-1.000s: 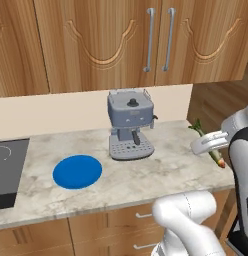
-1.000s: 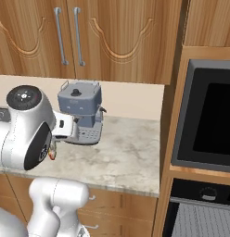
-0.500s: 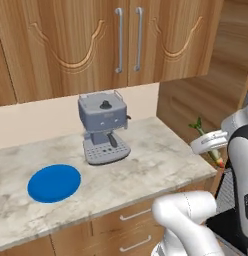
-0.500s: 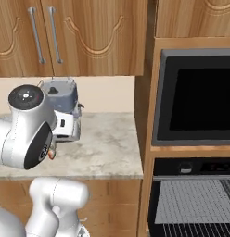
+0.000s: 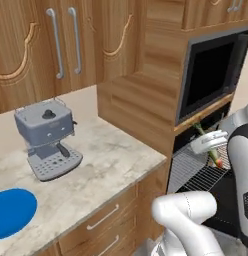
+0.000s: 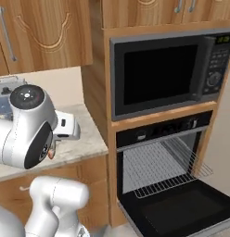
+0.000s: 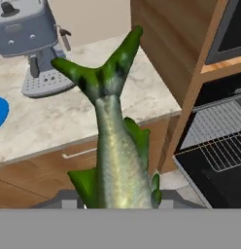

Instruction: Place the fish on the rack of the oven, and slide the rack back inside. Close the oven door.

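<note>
Though oven (image 6: 158, 134) panel blurs (unreadable), hand (image 5: 212, 150) grips fish (image 7: 117, 151).

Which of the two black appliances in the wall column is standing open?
The lower one, the oven: its oven door is dropped down and the rack pulled out. The microwave above is closed.

The fish (image 7: 114, 151) has dark green fins and a green forked tail, with a silvery olive, finely scaled body turning yellowish lower down. The coffee machine (image 5: 46, 137) is grey-blue with a dark knob on top. The plate (image 5: 11, 213), at 7 o'clock in the left base view, is plain bright blue. The counter (image 5: 106, 165) is pale beige marble with grey veining. The cabinets (image 6: 47, 32) are warm brown wood grain. The oven (image 6: 165, 171) is black-fronted, its rack (image 6: 165, 169) silver wire and its door (image 6: 182, 210) black glass.
</note>
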